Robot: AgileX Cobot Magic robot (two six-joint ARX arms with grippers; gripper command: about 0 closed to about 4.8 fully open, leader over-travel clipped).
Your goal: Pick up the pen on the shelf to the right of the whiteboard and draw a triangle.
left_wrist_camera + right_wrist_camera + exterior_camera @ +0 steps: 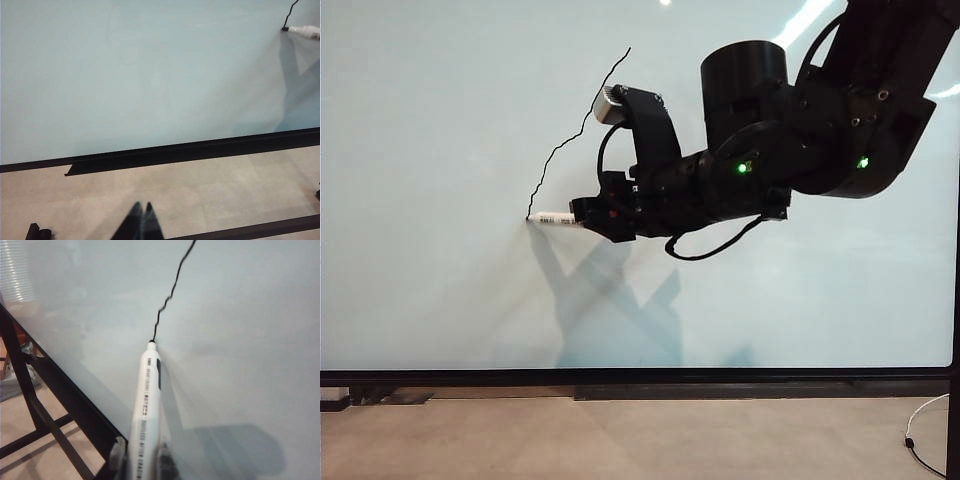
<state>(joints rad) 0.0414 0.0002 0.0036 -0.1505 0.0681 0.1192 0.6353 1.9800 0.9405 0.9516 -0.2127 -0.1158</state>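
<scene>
The pen [556, 217] lies nearly level with its dark tip pressed to the whiteboard [440, 120], left of the board's middle and about halfway up, right at the lower end of a wobbly black line [575, 130] that climbs up and to the right. That line looks like the first side of the triangle, so I'd say the drawing is under way with one slanted side laid down and the corner reached; no base and no second slope show yet. The next move, as I judge it, calls for turning the stroke at this corner and running it level to the right along the board, keeping the tip in steady contact so the line doesn't break, then climbing back to the peak to close the shape. The right claw [588, 213] is closed narrow around the rear of the pen's barrel, its fingers either side of the white body in the right wrist view [144, 460], and it touches nothing else that I can see; its arm reaches in from the right and throws a shadow on the board below. The left claw [141, 223] hangs low, well away from the board over the floor, its fingertips together and holding nothing.
</scene>
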